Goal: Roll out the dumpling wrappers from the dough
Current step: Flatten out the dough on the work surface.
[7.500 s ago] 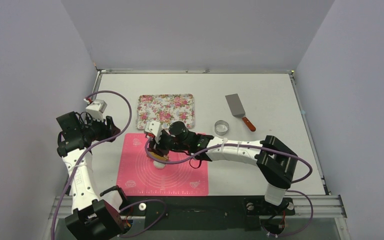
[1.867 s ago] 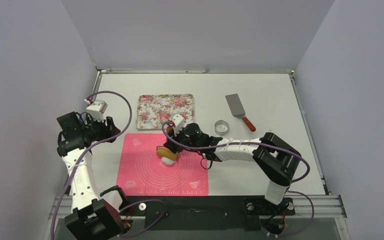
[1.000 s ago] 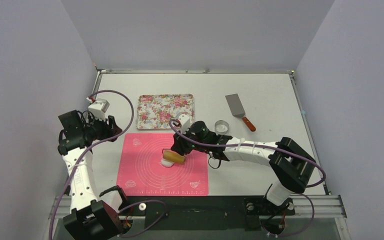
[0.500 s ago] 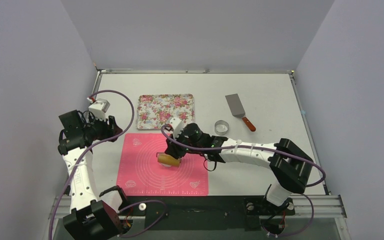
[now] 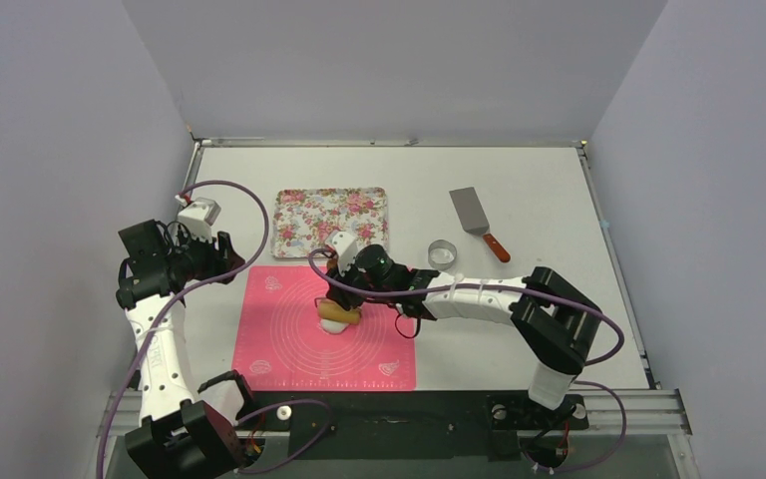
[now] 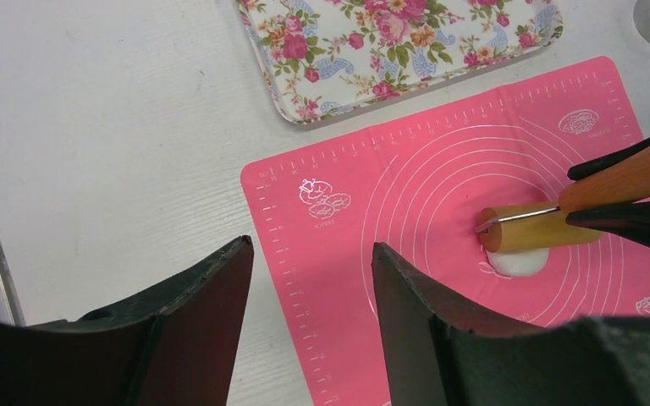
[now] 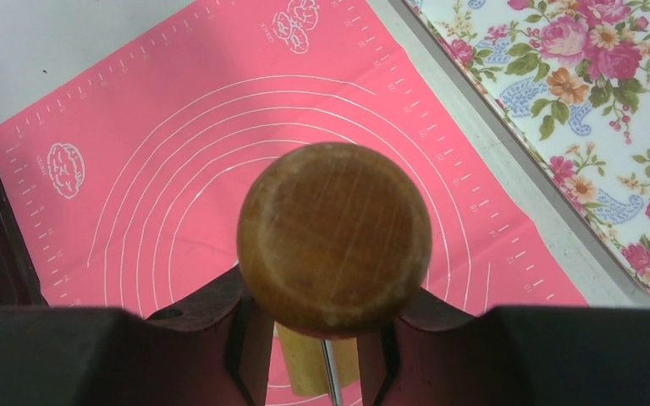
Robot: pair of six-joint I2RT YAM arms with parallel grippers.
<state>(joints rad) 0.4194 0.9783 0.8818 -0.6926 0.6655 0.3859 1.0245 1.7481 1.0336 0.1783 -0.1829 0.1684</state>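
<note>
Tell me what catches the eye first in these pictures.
The bright pink baking mat at the scene's centre stands out, with the right pincer holding a wooden rolling pin on a small white dough piece in its middle. Behind the mat lies a floral tray; the left pincer hangs open off the mat's far-left corner.

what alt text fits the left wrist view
A light brown wooden rolling pin, held by the right gripper, lies on a small white dough piece on a pink silicone baking mat. A floral rectangular tray sits beyond the mat; the open, empty left gripper frames the foreground.
</note>
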